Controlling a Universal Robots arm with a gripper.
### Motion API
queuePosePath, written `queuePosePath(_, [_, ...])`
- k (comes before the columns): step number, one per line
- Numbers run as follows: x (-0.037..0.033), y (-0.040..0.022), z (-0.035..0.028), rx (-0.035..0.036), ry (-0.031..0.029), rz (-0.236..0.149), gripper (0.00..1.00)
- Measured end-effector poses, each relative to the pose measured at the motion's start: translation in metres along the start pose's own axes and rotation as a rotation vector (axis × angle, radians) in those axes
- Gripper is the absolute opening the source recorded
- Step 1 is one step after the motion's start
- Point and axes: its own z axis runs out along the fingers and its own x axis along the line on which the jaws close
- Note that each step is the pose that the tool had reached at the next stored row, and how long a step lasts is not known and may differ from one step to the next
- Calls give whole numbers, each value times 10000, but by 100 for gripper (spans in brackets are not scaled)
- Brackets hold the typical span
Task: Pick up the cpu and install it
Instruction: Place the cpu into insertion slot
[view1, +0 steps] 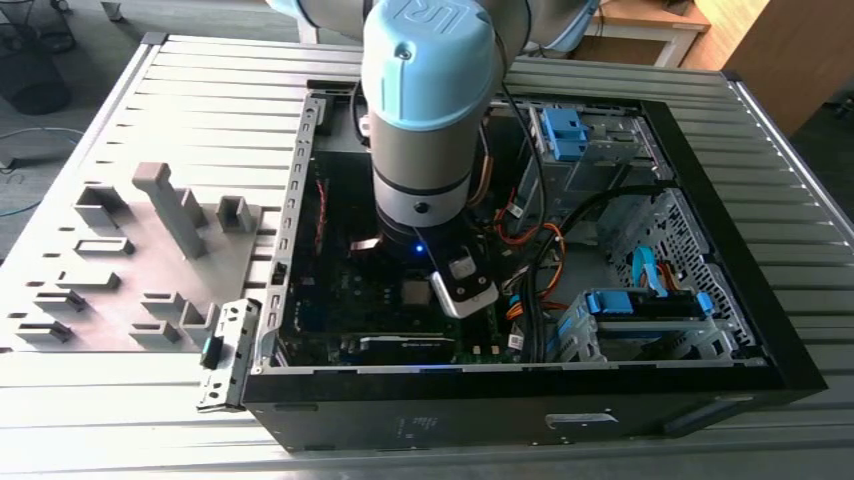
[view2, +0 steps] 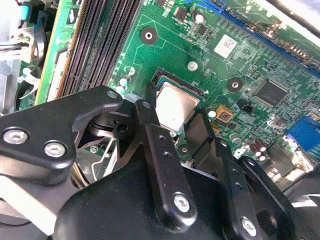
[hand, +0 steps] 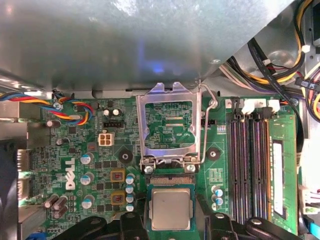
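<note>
Desk (view1: 200, 90) comes first, slatted and grey, with an open case (view1: 467, 425) lying on it; the arm (view1: 424, 120) reaches down into that case in the exterior view; under it we see the green board (hand: 100, 150) in both wrist views; on the board, in the first wrist view, the plate (hand: 167, 91) of the socket (hand: 170, 181) stands swung up, its lever (hand: 206, 125) raised beside it; just above the socket is the cpu (hand: 171, 209), flat and silver-topped as far as we can judge.

We think the chief risk is a nudge; only the jaws hold the cpu while the plate is up, so a fingertip moving at its edge could tilt or shift it, and a chip pressed down askew might bend the contacts below; whether it is lined up to seat we cannot tell; the small capacitors (hand: 130, 189) just beside the socket could also be knocked by a careless sideways move.

The jaws are closed on the cpu; in the first wrist view the two fingertips (hand: 131, 222) sit on either side of the socket, against the cpu, which lies between them; in the second wrist view the cpu (view2: 175, 106) shows between the black fingers.
</note>
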Motion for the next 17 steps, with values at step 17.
queuePosePath(17, [-1,-4,67,0,1,0,47])
